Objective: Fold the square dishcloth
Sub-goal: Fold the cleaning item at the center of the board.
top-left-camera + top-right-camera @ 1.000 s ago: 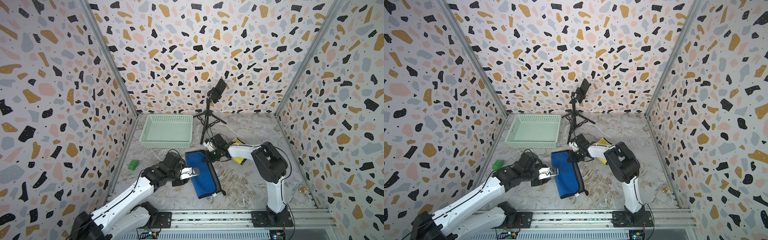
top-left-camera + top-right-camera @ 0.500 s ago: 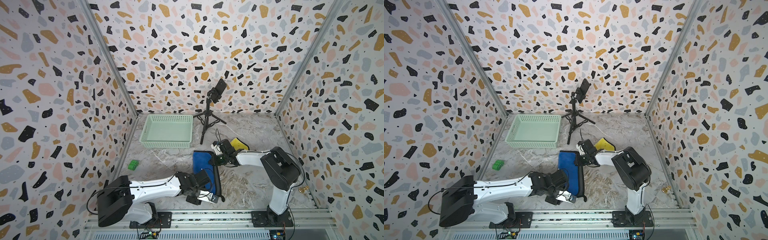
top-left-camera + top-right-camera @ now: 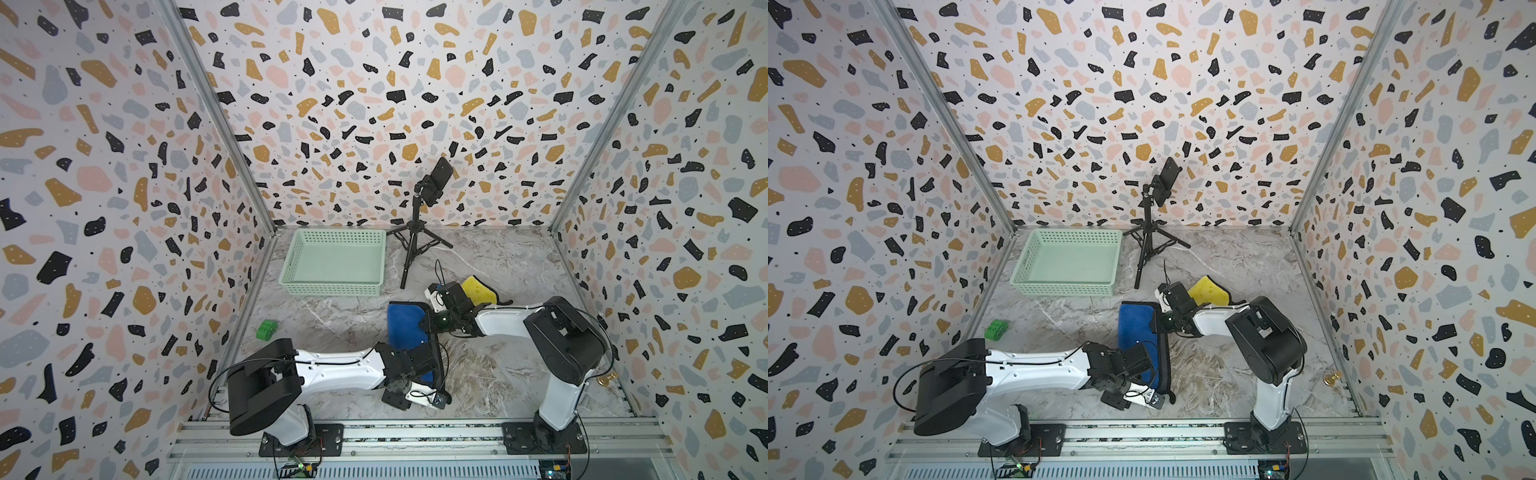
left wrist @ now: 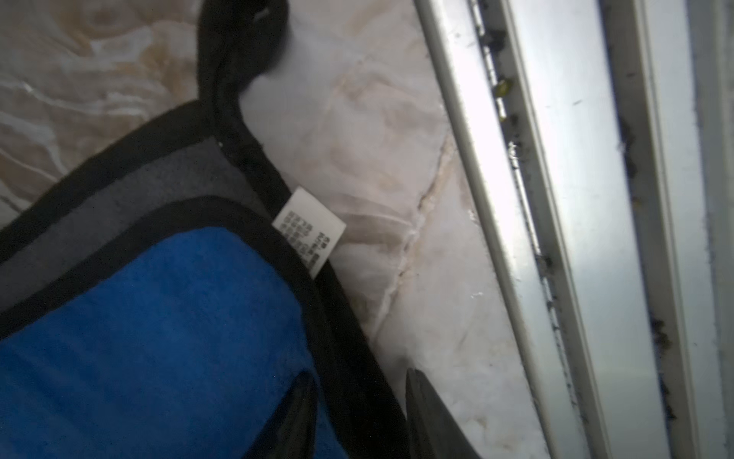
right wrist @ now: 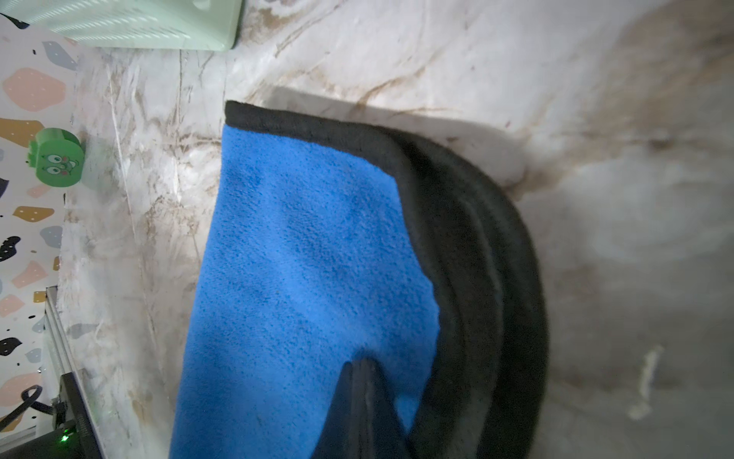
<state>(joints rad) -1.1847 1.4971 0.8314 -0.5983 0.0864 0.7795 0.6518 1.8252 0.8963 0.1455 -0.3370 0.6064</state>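
The dishcloth (image 3: 405, 328) (image 3: 1136, 328) is blue with a black hem and lies folded in half lengthwise on the marble table. My left gripper (image 4: 357, 371) is low at the cloth's near end (image 3: 430, 368), open. One finger rests over the blue (image 4: 159, 337), the other over bare table, with the black hem and a white label (image 4: 308, 228) between and ahead of them. My right gripper (image 5: 363, 361) is shut, its tip on the blue top layer (image 5: 298, 258) near the cloth's far right edge (image 3: 431, 323). I see no cloth pinched in it.
A mint basket (image 3: 332, 287) stands at the back left, with a phone tripod (image 3: 415, 241) beside it. A yellow cloth (image 3: 478, 289) lies behind the right wrist. A green toy block (image 3: 266, 330) sits left. The metal rail (image 4: 556, 198) runs close to the left gripper.
My left arm has swung from the cloth's left side round to its near end, jaws narrowing. The cloth now lies straighter and a little further right. The right gripper stays shut on it.
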